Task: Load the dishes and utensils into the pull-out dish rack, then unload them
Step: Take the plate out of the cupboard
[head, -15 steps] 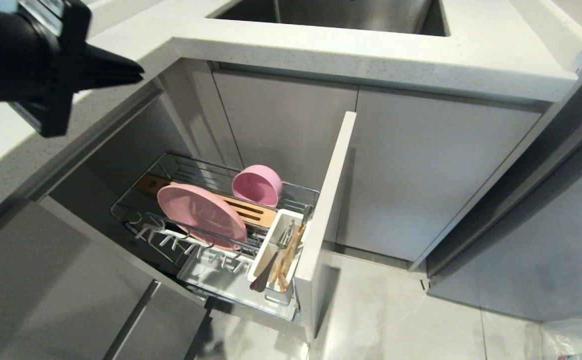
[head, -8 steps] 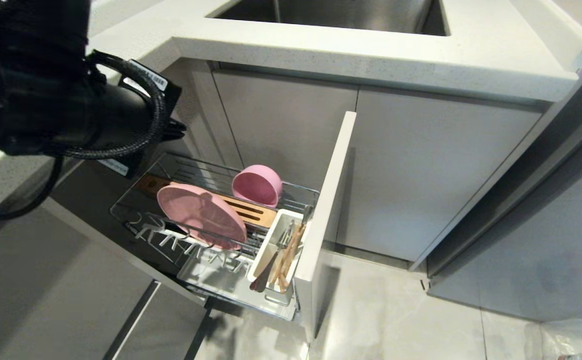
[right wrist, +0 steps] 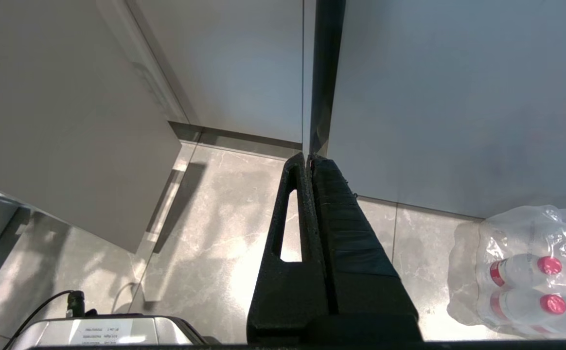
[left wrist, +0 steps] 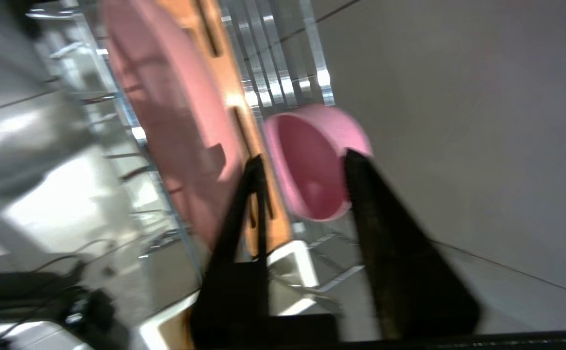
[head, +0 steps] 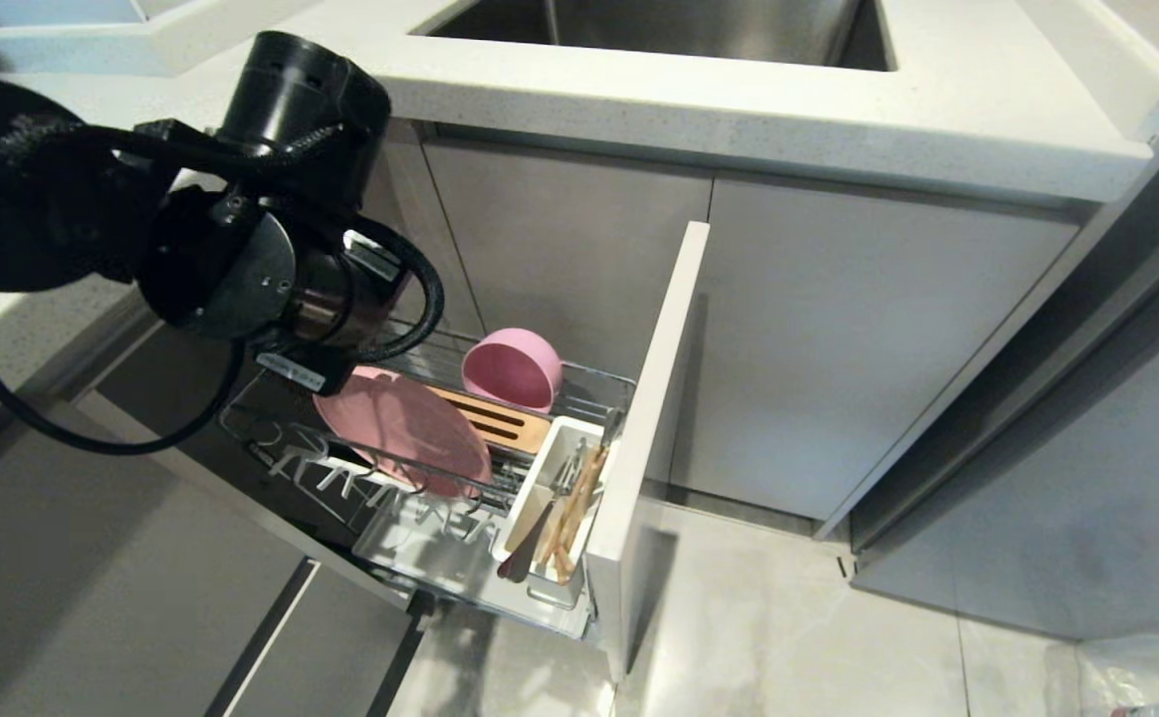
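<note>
- Rack (head: pixel 594 380) stands pulled out of the cabinet below the sink surface (head: pixel 739 105), its narrow pale front panel (head: pixel 644 448) facing me edge-on; I see its far wire rail, while my left arm blocks the far left corner.
- Plate (head: pixel 405 430) stands on edge in the rack, leaning; its upper left rim is covered by my left arm in the head view. In the left wrist view the plate (left wrist: pixel 166 121) is blurred and cut off at the frame edge.
- Bowl (head: pixel 513 369) sits tipped on its side behind the wooden strip (head: pixel 495 418), mouth turned away from the front panel.
- Chopsticks (head: pixel 579 503) and fork (head: pixel 530 543) lean in the white caddy (head: pixel 550 498) just beside the front panel; the fork's head I cannot make out, and the lower ends sit hidden inside the caddy.
- Left tool (left wrist: pixel 302 160): from the head view I cannot see the fingers at all, the wrist housing covers them. The wrist view shows them parted with nothing between, above the rack, with the bowl (left wrist: pixel 312 165) showing through the gap; whether a finger touches anything I cannot tell through the blur.
- Right tool (right wrist: pixel 308 158): clenched on nothing, hanging over the floor near a wrapped pack of bottles (right wrist: pixel 531 272), out of the head view.
</note>
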### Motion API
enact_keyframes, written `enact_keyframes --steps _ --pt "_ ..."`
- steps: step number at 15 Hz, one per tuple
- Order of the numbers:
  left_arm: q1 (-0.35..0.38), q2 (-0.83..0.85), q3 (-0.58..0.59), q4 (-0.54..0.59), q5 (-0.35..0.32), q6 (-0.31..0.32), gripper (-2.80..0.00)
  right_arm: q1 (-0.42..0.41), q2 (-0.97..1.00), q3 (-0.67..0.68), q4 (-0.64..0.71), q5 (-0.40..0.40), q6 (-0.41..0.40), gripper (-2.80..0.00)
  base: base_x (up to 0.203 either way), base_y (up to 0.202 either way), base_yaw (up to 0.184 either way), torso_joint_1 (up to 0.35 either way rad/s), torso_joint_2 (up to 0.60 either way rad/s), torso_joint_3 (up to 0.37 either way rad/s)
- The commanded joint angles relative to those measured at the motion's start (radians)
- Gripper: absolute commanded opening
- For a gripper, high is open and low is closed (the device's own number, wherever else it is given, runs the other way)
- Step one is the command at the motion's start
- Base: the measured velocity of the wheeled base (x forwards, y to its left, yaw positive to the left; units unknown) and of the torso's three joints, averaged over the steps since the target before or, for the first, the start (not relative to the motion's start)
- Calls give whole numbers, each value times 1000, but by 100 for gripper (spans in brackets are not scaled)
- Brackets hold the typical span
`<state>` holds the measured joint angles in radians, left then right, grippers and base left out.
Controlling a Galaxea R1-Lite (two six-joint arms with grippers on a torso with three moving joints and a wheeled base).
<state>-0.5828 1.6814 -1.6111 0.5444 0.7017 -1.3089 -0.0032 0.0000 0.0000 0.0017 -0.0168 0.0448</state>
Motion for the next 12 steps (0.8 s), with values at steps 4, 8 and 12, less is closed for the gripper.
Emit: enact_keyframes --steps 4,8,12 --pt "17 22 -29 125 4 -35 0 0 0 2 0 0 0 -280 0 0 0 0 0 0" --pt "56 28 34 187 -4 -168 0 0 0 2 0 0 1 -280 0 0 0 0 0 0" --pt "68 36 -9 210 8 -221 0 0 0 2 0 0 1 -280 0 0 0 0 0 0"
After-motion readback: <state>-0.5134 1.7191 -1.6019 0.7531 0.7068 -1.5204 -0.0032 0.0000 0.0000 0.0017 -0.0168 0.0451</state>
